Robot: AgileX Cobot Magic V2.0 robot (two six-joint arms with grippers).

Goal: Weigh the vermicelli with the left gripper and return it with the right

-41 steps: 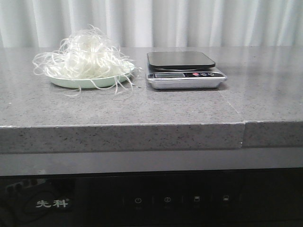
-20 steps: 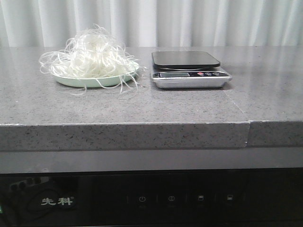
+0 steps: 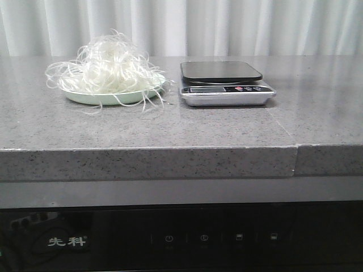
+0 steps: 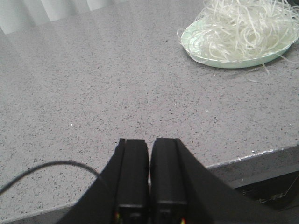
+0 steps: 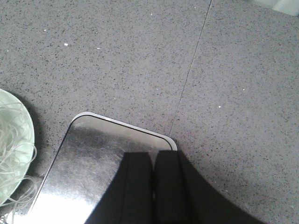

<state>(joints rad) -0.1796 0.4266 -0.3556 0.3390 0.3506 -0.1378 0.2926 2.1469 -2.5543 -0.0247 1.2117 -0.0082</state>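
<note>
The vermicelli [image 4: 243, 28] lies heaped on a plate [image 4: 205, 55], well ahead of the closed, empty left tool [image 4: 149, 154]. It looks light, springy and snag-prone; grip deep in the mound's middle. The right tool [image 5: 153, 170], also closed, hangs over the scale [image 5: 88, 154].

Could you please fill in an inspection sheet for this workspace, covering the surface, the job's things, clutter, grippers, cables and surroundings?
Surface: grey speckled stone countertop, with a seam running front to back right of the scale.
Job's things: vermicelli piled on a mint-green plate, strands hanging over the rim; kitchen scale beside it on the right, apart, platform bare.
Clutter: nothing seen.
Grippers: left gripper shut, holding nothing, over bare counter short of the plate; right gripper shut, holding nothing, above the scale's platform.
Cables: thin black cable beside the left gripper.
Surroundings: white curtain behind; dark appliance panel below the counter edge.
</note>
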